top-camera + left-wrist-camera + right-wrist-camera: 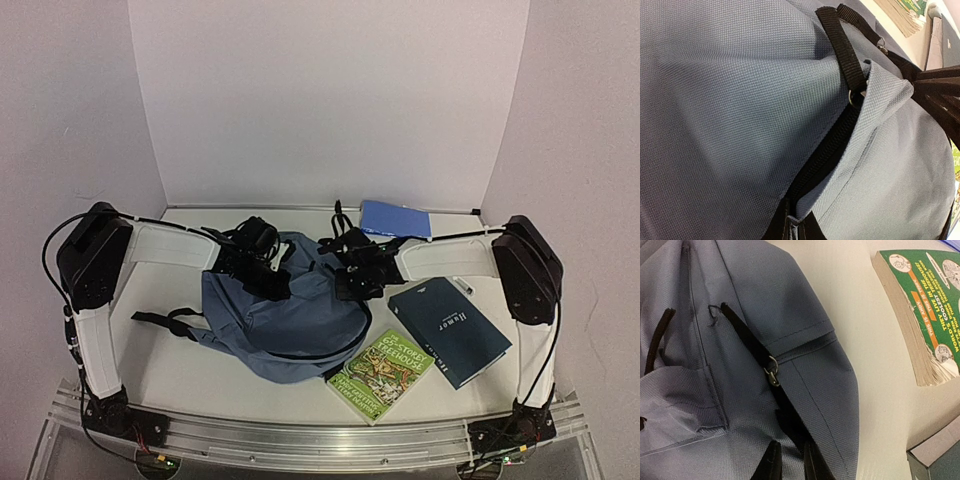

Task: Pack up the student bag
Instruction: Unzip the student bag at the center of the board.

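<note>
The slate-blue student bag (285, 325) lies in the middle of the table with its black zipper (827, 145) partly parted. My left gripper (262, 262) sits on the bag's far left top. In the left wrist view its jaws (796, 214) are shut on a fold of blue fabric at the zipper's edge. My right gripper (352, 275) is at the bag's far right top. Its fingers (791, 446) stand part open over the fabric by the zipper, short of a black pull strap (747, 340) with a metal ring (771, 374). The fabric is pulled into a peak (887, 80) toward the left gripper.
A green paperback (380, 373) lies at the bag's near right, next to a dark blue hardcover (449, 330). A flat blue notebook (395, 218) rests at the back by the wall. A small pen (461, 285) lies beyond the hardcover. A black bag strap (165, 320) trails left.
</note>
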Robot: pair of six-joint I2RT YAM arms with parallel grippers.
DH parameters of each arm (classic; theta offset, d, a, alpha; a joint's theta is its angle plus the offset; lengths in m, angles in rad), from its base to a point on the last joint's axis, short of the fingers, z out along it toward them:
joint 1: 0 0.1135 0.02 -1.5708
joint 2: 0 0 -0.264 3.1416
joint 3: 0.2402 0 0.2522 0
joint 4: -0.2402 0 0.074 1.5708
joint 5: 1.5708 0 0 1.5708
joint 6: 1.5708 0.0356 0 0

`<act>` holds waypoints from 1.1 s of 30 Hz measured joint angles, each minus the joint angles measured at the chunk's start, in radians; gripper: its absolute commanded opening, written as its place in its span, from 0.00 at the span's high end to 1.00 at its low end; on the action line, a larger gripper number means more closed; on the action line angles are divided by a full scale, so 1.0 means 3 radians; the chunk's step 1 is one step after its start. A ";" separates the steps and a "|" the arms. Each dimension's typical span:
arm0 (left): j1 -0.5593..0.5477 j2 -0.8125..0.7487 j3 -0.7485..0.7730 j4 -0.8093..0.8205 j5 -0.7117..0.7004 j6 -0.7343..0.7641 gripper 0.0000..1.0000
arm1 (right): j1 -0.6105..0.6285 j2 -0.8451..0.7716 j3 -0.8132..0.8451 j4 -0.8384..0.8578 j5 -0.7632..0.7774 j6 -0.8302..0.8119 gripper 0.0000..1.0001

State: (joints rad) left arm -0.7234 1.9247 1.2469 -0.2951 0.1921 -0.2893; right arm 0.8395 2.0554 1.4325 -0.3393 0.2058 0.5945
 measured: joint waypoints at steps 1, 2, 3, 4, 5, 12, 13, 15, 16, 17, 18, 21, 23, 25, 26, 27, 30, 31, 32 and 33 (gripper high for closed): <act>0.0000 0.0000 0.0000 0.0000 0.0000 0.0001 1.00 | -0.0008 0.0009 0.0008 -0.0001 0.0022 -0.0009 0.84; 0.0000 0.0000 0.0000 -0.0001 0.0000 0.0001 1.00 | -0.0012 0.0020 0.0016 -0.0002 0.0043 -0.0016 0.84; 0.0000 0.0000 0.0000 -0.0001 0.0000 0.0001 1.00 | -0.0012 0.0034 0.0025 -0.0006 0.0057 -0.0025 0.83; 0.0000 0.0000 0.0000 -0.0001 0.0000 0.0001 1.00 | -0.0014 0.0051 0.0035 -0.0010 0.0068 -0.0036 0.83; -0.0001 0.0000 0.0000 -0.0002 0.0001 0.0001 1.00 | -0.0015 0.0070 0.0047 -0.0012 0.0077 -0.0050 0.83; -0.0007 0.0000 0.0000 -0.0005 0.0007 0.0001 1.00 | -0.0041 0.0216 0.0127 -0.0028 0.0121 -0.0135 0.88; -0.0008 0.0000 0.0000 -0.0004 0.0011 0.0001 1.00 | -0.0046 0.0240 0.0144 -0.0030 0.0121 -0.0152 0.96; -0.0008 0.0000 0.0000 -0.0005 0.0019 0.0001 1.00 | -0.0056 0.0286 0.0173 -0.0036 0.0126 -0.0200 1.00; -0.0008 0.0000 0.0000 -0.0004 0.0021 0.0001 1.00 | -0.0062 0.0306 0.0182 -0.0030 0.0124 -0.0197 1.00; -0.0009 0.0000 0.0000 -0.0004 0.0021 0.0000 1.00 | -0.0068 0.0315 0.0186 -0.0028 0.0123 -0.0207 1.00; -0.0012 0.0000 0.0000 -0.0004 0.0018 -0.0003 1.00 | -0.0072 0.0318 0.0187 -0.0029 0.0124 -0.0219 1.00; -0.0013 0.0001 0.0003 -0.0014 -0.0019 -0.0030 1.00 | -0.0078 0.0316 0.0183 -0.0026 0.0121 -0.0229 1.00; -0.0011 0.0001 0.0010 -0.0035 -0.0046 -0.0066 1.00 | -0.0082 0.0288 0.0146 -0.0012 0.0109 -0.0230 1.00; -0.0001 0.0002 0.0013 -0.0043 -0.0061 -0.0099 1.00 | -0.0087 0.0196 0.0045 -0.0002 0.0080 -0.0225 1.00; 0.0008 0.0003 0.0013 -0.0045 -0.0062 -0.0115 1.00 | -0.0091 0.0138 -0.0010 0.0003 0.0063 -0.0223 1.00; 0.0019 0.0003 0.0013 -0.0051 -0.0061 -0.0135 1.00 | -0.0092 0.0065 -0.0071 0.0004 0.0039 -0.0218 1.00; 0.0070 0.0003 0.0013 -0.0067 -0.0060 -0.0180 1.00 | -0.0096 -0.0157 -0.0240 0.0007 -0.0043 -0.0194 1.00; 0.0082 0.0003 0.0013 -0.0067 -0.0063 -0.0185 1.00 | -0.0096 -0.0232 -0.0298 0.0001 -0.0074 -0.0183 1.00; 0.0099 0.0003 0.0013 -0.0067 -0.0065 -0.0188 1.00 | -0.0097 -0.0286 -0.0342 -0.0004 -0.0101 -0.0172 1.00; 0.0117 0.0003 0.0013 -0.0070 -0.0068 -0.0190 1.00 | -0.0099 -0.0329 -0.0379 -0.0006 -0.0131 -0.0158 1.00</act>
State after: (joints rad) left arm -0.6882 1.9255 1.2507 -0.3160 0.1715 -0.3463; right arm 0.8099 1.9569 1.3189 -0.3412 0.1666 0.5469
